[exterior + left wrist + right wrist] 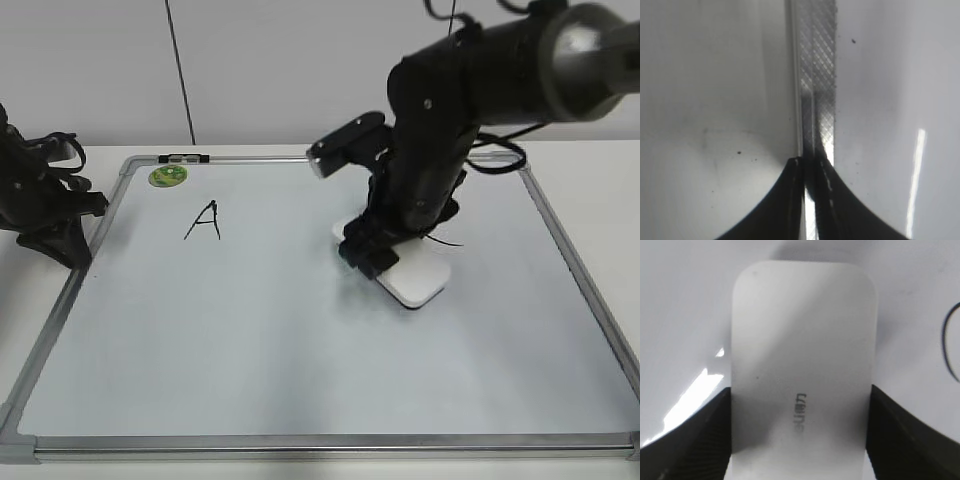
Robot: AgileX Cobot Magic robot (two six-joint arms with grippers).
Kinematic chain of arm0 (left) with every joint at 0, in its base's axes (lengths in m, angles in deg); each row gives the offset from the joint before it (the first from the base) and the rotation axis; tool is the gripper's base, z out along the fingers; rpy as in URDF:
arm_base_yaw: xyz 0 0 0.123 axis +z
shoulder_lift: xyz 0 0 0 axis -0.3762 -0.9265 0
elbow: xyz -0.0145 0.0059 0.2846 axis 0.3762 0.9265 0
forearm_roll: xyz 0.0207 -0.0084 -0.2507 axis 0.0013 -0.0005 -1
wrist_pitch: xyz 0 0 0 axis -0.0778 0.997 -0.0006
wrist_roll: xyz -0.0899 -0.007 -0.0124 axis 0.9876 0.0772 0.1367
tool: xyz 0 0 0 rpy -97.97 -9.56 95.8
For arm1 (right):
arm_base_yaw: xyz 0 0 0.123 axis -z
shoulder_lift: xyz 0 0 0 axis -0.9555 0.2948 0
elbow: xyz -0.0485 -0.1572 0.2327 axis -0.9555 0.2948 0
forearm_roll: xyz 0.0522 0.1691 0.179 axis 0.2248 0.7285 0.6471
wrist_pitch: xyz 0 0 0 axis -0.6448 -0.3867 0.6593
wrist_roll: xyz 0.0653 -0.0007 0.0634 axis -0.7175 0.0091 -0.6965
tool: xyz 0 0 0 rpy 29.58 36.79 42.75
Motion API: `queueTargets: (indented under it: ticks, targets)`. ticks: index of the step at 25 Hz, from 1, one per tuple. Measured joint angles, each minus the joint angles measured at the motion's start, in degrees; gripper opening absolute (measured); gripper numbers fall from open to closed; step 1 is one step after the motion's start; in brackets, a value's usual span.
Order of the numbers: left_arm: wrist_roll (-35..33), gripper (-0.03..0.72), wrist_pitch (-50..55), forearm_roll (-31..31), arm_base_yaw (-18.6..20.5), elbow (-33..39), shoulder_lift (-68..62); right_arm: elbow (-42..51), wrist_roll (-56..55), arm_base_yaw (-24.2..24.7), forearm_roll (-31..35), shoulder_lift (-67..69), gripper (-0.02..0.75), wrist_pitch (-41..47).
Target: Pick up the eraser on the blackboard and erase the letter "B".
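Note:
The blackboard is a pale glossy board with a silver frame, lying flat on the table. The white eraser is moving over it right of the middle. My right gripper is shut on the eraser's long sides. In the right wrist view the eraser, with small grey print, fills the space between the jaws. The letter "B" is not in view. A curved black stroke shows at the right edge of the right wrist view; I cannot tell which letter it is. My left gripper is shut and empty over the board's left frame.
A black letter "A" is drawn at the upper left of the board. A round green magnet sits near the top-left corner. A short black stroke shows beside the right arm. The white table surrounds the board.

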Motion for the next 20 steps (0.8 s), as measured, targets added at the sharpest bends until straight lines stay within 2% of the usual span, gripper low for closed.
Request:
queueTargets:
  ticks: [5,8,13,20]
  targets:
    - [0.0,0.045,0.0,0.08,0.0,0.0,0.0,0.38,0.0,0.48,0.32,-7.9,0.546,0.56]
    - [0.0,0.045,0.0,0.08,0.0,0.0,-0.12,2.07,0.0,2.92,0.72,-10.86,0.546,0.68]
    - [0.0,0.046,0.0,0.08,0.0,-0.1,-0.12,5.12,0.0,11.87,2.55,-12.88,0.546,1.2]
    - [0.0,0.046,0.0,0.08,0.0,-0.13,-0.12,6.55,2.17,23.88,8.39,-13.02,0.547,-0.43]
